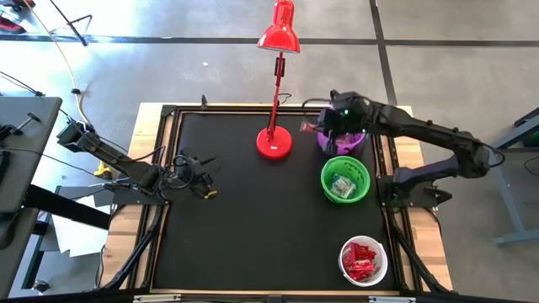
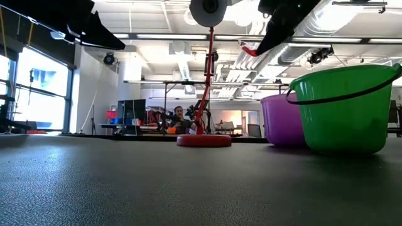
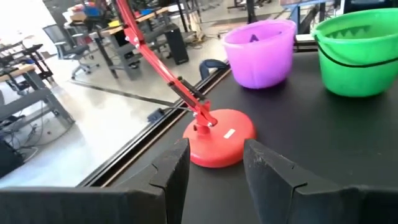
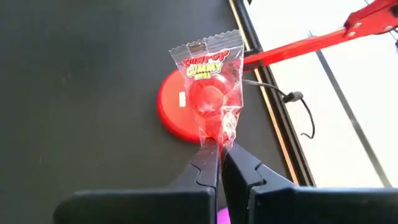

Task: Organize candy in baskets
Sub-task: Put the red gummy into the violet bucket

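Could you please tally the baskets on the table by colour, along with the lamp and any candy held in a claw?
Purple basket: 1
Green basket: 1
White basket: 1
Red desk lamp: 1
Red wrapped candy held in the right claw: 1
Total: 5

Red desk lamp (image 1: 275, 139) on black mat (image 1: 244, 236), person (image 2: 180, 117) in bkgd

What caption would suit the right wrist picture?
Right gripper shut on a red gummy candy packet, held above the red lamp base and black table.
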